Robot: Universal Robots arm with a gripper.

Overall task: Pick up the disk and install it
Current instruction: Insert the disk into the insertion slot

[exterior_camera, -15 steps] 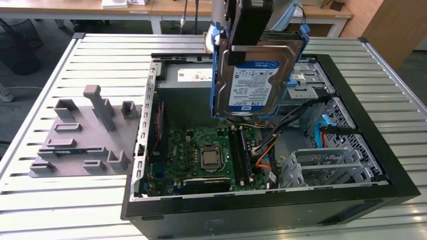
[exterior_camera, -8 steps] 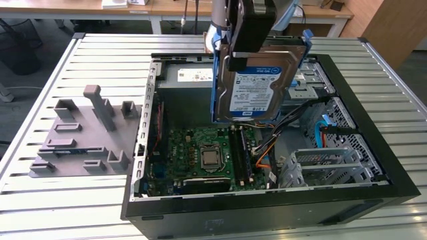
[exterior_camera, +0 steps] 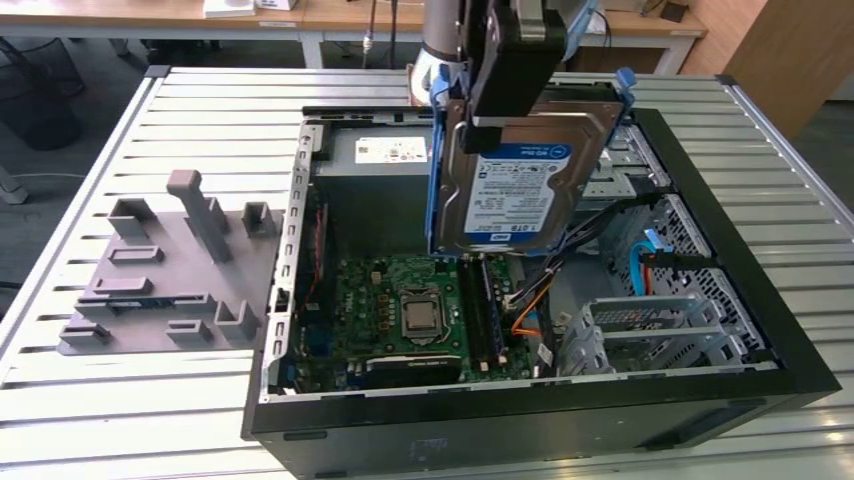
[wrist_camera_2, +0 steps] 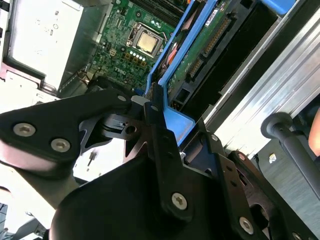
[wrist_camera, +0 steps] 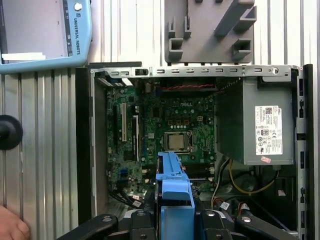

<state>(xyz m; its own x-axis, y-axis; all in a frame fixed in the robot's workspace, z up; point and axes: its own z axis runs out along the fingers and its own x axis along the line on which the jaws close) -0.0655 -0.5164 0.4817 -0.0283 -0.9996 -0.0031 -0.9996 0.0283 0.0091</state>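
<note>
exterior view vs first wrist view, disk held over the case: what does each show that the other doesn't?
Exterior view: the disk's labelled face, upright above the open case, and the drive cage at the exterior view's right.
First wrist view: a blue-framed pendant lying beside the case, and a hand.
Both: the gripper shut on the disk, the motherboard, the power supply and the grey fixture.

Black end effector (wrist_camera_2: 148,103); silver screws (wrist_camera_2: 179,201)
</note>
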